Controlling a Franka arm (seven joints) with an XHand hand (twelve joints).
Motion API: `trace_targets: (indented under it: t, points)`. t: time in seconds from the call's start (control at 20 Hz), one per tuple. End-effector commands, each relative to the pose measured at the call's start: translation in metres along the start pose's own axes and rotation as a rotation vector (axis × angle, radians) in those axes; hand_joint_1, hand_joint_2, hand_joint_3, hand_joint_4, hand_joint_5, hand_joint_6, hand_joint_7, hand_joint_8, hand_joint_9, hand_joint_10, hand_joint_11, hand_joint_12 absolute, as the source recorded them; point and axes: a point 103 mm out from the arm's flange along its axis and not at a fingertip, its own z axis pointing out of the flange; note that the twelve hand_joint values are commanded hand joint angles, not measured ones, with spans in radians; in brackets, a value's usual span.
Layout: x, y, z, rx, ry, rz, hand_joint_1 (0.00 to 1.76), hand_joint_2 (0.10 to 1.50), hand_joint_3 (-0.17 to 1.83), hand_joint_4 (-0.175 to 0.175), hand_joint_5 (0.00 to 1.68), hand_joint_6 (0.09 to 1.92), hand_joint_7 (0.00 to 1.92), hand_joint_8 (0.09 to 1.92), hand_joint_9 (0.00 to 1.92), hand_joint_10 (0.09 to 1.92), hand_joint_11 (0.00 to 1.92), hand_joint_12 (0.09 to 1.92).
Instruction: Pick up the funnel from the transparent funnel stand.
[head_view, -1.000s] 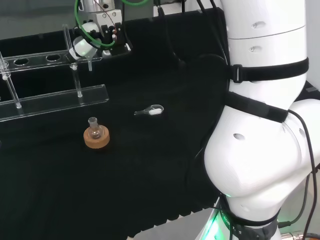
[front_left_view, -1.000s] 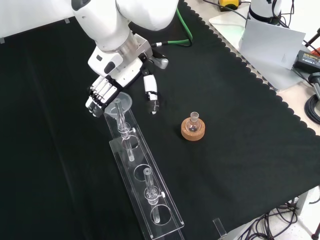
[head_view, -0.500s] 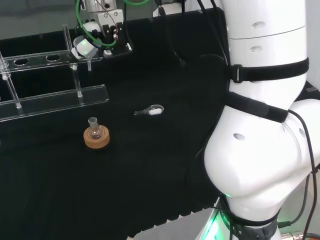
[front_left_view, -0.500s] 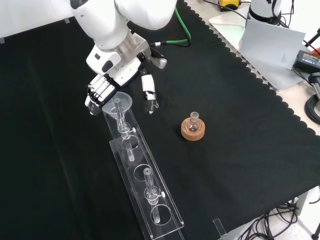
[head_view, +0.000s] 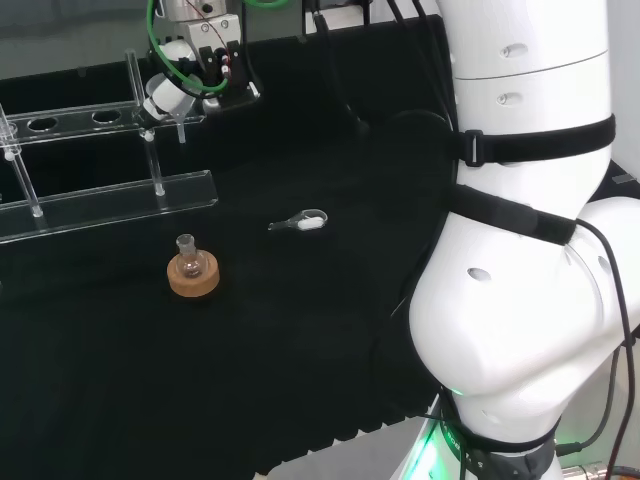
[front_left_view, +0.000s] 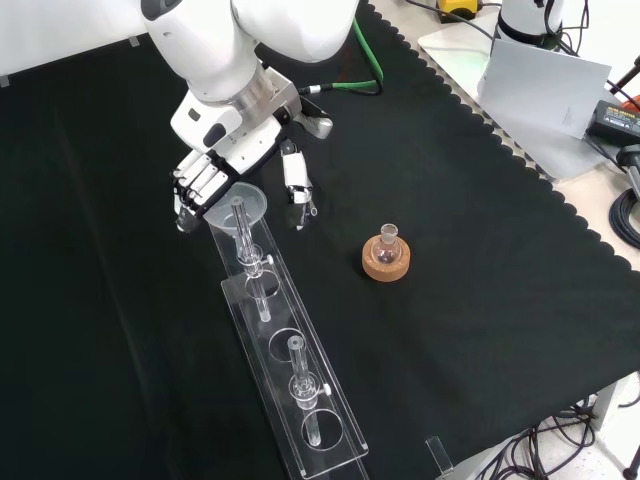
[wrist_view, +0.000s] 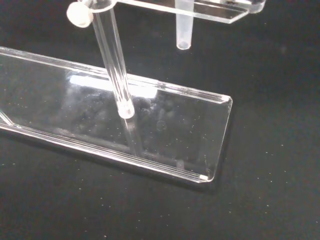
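The clear funnel (front_left_view: 240, 201) sits in the end hole of the transparent stand (front_left_view: 292, 385), its stem (wrist_view: 182, 26) hanging below the upper shelf. My hand (front_left_view: 222, 152) is over that end of the stand. Its fingers (front_left_view: 192, 187) lie bent against the far-left side of the funnel's rim, and the thumb (front_left_view: 294, 183) stands apart on the right with a gap to the rim. In the head view the hand (head_view: 196, 62) is at the top left, just above the funnel (head_view: 166, 96) and the stand (head_view: 110, 198).
A small flask on a cork ring (front_left_view: 386, 257) stands right of the stand in the front view, also seen in the head view (head_view: 192, 272). A small clear scoop (head_view: 303, 222) lies on the cloth. The arm's white links (head_view: 520, 240) take up the head view's right.
The hand has shifted a little toward the top of the front view, and the thumb has come nearer the funnel's rim. The funnel remains in the stand.
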Motion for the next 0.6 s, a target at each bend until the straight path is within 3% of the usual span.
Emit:
trace_targets:
  t: [0.05, 0.6]
  points:
    - [-0.0004, -0.001, -0.0013, -0.017, -0.011, 0.015, 0.54, 0.67, 0.0, -0.021, 0.04, 0.09, 0.14, 0.57, 0.06, 0.79, 0.0, 0.98]
    - [0.0013, -0.0036, -0.0023, -0.061, -0.038, 0.032, 0.61, 0.69, 0.01, -0.027, 0.22, 0.09, 0.26, 0.59, 0.16, 0.79, 0.0, 1.24]
